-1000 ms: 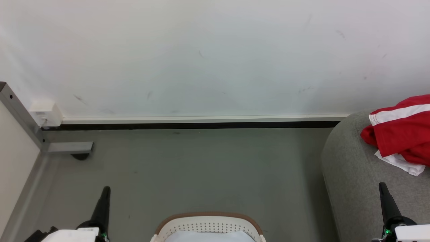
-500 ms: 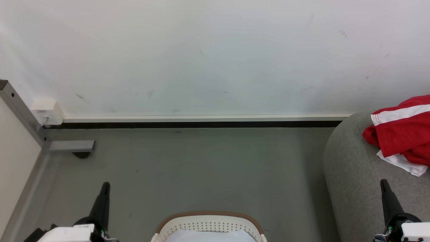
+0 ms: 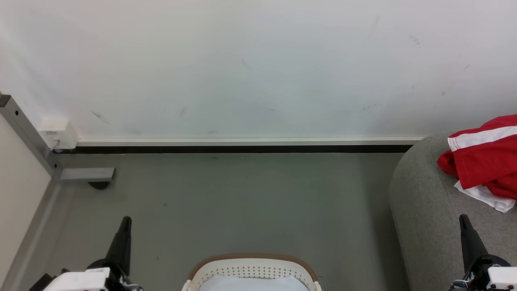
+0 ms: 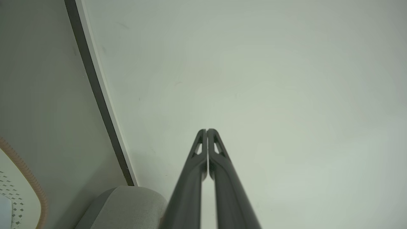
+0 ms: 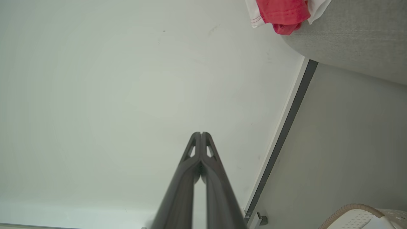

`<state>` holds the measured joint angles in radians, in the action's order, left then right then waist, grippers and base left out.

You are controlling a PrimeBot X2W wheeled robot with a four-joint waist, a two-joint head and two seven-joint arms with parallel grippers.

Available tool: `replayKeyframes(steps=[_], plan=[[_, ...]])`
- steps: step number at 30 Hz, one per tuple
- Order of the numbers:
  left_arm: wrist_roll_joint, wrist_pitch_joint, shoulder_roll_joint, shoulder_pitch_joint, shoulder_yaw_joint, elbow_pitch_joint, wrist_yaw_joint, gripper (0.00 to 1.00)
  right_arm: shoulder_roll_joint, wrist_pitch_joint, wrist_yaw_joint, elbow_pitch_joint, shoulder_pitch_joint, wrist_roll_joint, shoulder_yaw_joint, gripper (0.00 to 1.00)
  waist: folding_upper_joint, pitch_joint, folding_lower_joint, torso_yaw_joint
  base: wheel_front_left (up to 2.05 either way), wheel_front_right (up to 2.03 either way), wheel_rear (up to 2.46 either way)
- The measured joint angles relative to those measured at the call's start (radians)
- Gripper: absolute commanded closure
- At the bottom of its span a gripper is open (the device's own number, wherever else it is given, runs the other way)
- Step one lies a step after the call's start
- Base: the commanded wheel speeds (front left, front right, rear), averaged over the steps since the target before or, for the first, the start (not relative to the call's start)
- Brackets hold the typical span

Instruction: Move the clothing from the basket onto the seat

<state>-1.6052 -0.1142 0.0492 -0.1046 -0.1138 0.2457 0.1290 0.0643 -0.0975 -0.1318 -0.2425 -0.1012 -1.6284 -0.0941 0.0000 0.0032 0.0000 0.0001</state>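
Note:
The red clothing (image 3: 486,159) with its white stripe lies crumpled on the grey seat (image 3: 424,210) at the right edge of the head view; the right wrist view catches a corner of the clothing (image 5: 283,12) on the seat (image 5: 349,38). The white basket (image 3: 250,270) with its brown rim sits at the bottom centre, with white cloth inside it. My left gripper (image 3: 126,220) stands shut to the left of the basket, its tips (image 4: 206,130) pressed together. My right gripper (image 3: 463,217) is shut over the seat's front, tips (image 5: 201,133) touching, holding nothing.
A white wall with a dark skirting strip (image 3: 242,149) runs across behind the grey floor (image 3: 242,202). A metal frame leg with a foot (image 3: 87,176) and a white box (image 3: 56,133) stand at the left.
The head camera has shifted slightly, so the scene sits a little further right. Both grippers show a bit higher in the picture. The clothing stays on the seat.

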Motion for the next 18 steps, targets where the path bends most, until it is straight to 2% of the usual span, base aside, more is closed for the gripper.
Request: replayKeyframes(steps=[18], plan=[[0.0,0.0,0.0,0.0,0.0,0.0,0.0,1.0,-0.002,-0.006,0.0,0.0,0.0,0.001,-0.004,1.0,0.0,0.0,0.0,0.0,0.0,0.0,0.0]])
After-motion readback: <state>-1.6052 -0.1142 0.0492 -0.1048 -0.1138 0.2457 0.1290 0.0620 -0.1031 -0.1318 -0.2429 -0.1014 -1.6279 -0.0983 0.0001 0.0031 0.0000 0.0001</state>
